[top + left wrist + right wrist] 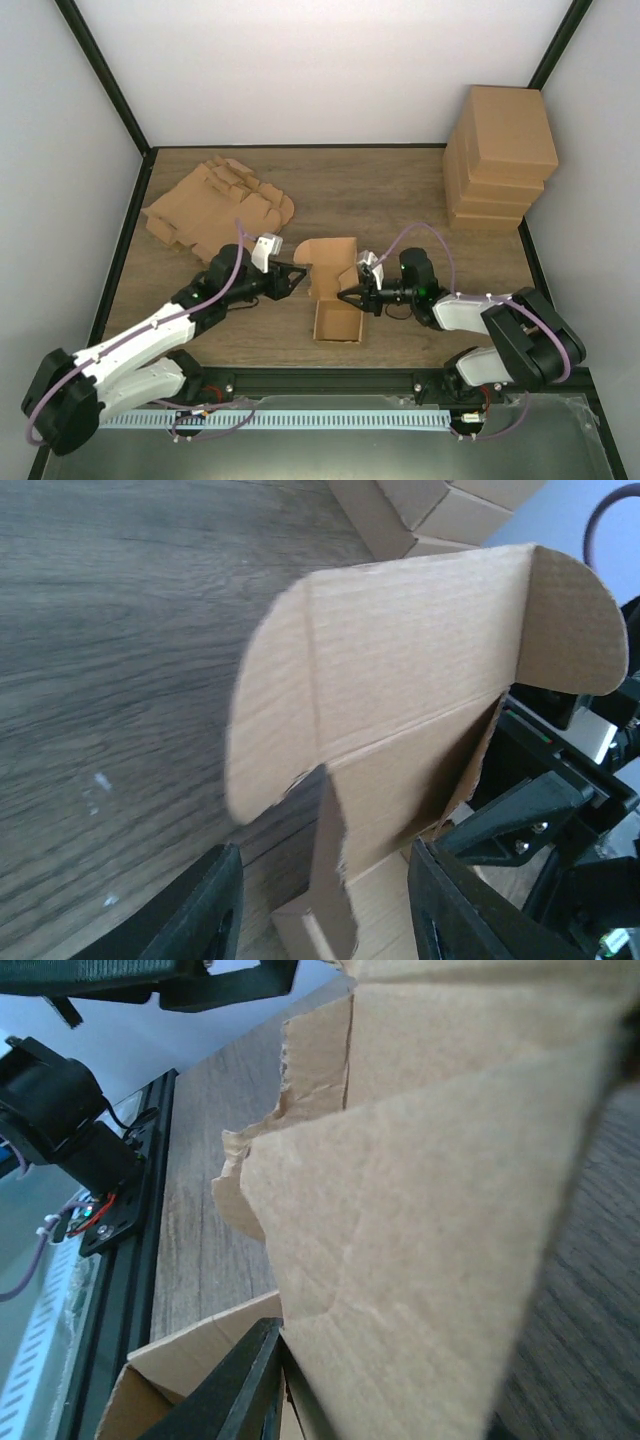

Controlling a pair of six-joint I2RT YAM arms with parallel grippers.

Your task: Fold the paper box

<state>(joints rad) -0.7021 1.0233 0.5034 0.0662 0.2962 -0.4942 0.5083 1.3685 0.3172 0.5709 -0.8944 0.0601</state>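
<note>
Left arm: stretched from the near left corner, up and to the right, toward the middle of the table.
Right arm: reached in from the near right corner, pointing left at the same spot.
Left gripper: sat at the left side of the paper box. In the left wrist view its dark fingers stood apart with a torn upright edge of cardboard in the gap between them, and neither finger pressed on it.
Right gripper: sat at the box's right wall. In the right wrist view a cardboard panel filled the frame and lay against one finger. Whether the jaws were clamped on the panel could not be told.
Paper box: stood near the centre of the table between the two grippers, partly folded. A small open tray faced the near edge, and a lid panel with rounded side flaps rose behind it.
Flat blanks: an unfolded pile at the far left, well apart from the box.
Folded boxes: a closed stack in the far right corner.
</note>
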